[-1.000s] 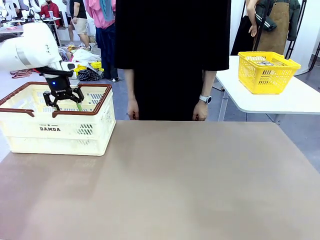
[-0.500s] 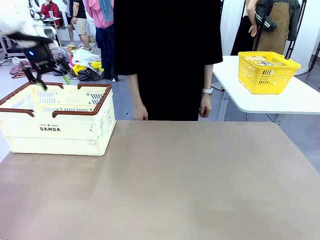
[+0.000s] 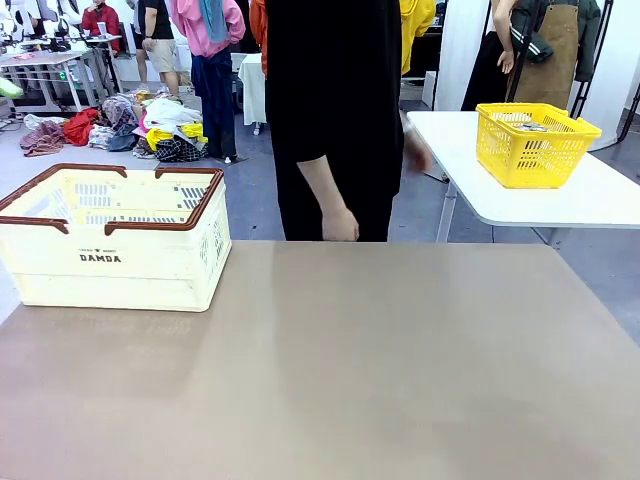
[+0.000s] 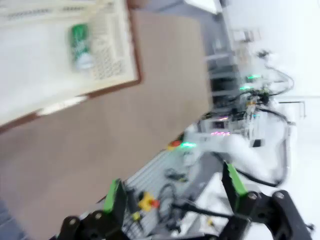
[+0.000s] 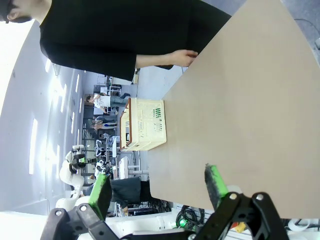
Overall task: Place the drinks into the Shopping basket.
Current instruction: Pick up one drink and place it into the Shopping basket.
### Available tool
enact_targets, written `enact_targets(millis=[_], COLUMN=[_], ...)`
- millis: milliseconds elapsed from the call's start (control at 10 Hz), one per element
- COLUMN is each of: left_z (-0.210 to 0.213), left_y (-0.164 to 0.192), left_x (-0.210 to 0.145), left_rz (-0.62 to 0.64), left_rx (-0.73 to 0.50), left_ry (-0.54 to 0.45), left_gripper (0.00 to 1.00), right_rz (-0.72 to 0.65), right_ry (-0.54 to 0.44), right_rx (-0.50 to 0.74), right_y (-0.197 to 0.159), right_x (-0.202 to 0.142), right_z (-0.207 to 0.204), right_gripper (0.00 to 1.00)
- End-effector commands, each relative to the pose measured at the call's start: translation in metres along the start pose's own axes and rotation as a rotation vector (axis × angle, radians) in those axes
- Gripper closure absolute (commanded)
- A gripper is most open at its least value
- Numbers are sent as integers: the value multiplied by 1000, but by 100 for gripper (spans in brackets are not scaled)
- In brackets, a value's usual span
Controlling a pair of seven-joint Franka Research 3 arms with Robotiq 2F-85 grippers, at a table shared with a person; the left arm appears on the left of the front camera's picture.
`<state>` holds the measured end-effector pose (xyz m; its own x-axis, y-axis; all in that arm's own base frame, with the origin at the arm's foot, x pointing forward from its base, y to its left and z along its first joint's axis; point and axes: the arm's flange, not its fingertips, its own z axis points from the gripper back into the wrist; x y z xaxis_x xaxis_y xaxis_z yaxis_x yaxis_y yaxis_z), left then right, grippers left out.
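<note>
A green can with white lettering lies on its side on the floor of the cream Shopping basket, seen blurred from above in the left wrist view. My left gripper hangs well away from the basket, open, with nothing between its green pads. The basket stands at the table's left in the front view, its inside hidden by its wall. My right gripper is open and empty off the table's near side, with the basket far across from it.
A person in black stands at the far edge, one hand by the table. A yellow mesh basket sits on a separate white table at the back right.
My left gripper rose out of the Shopping basket, swung up and left, and left the front view. The person shifted to the right and turned.
</note>
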<state>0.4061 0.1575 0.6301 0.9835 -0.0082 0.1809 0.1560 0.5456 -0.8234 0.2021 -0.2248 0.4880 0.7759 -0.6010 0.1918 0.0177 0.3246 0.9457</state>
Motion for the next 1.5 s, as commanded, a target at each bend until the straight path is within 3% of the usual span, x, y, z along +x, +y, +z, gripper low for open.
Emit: enact_targets(millis=[0, 200, 400, 500, 600, 1400], left_z=[10, 28, 29, 26, -58, -58], left_y=[47, 104, 141, 149, 114, 114], left_x=[-19, -20, -13, -8, -23, -23], left_rz=[83, 174, 198, 194, 168, 168], left_rx=[-437, -669, -781, -770, -694, -694], left_ry=[-40, 98, 143, 178, 83, 83], left_gripper=[0, 0, 0, 0, 0, 0], right_rz=[27, 27, 27, 27, 27, 27], right_ry=[-13, -13, -13, -13, -13, -13], right_rx=[29, 29, 29, 29, 29, 29], right_y=[2, 2, 2, 2, 2, 2], right_x=[3, 3, 3, 3, 3, 3], right_z=[0, 0, 0, 0, 0, 0], right_gripper=[0, 0, 0, 0, 0, 0])
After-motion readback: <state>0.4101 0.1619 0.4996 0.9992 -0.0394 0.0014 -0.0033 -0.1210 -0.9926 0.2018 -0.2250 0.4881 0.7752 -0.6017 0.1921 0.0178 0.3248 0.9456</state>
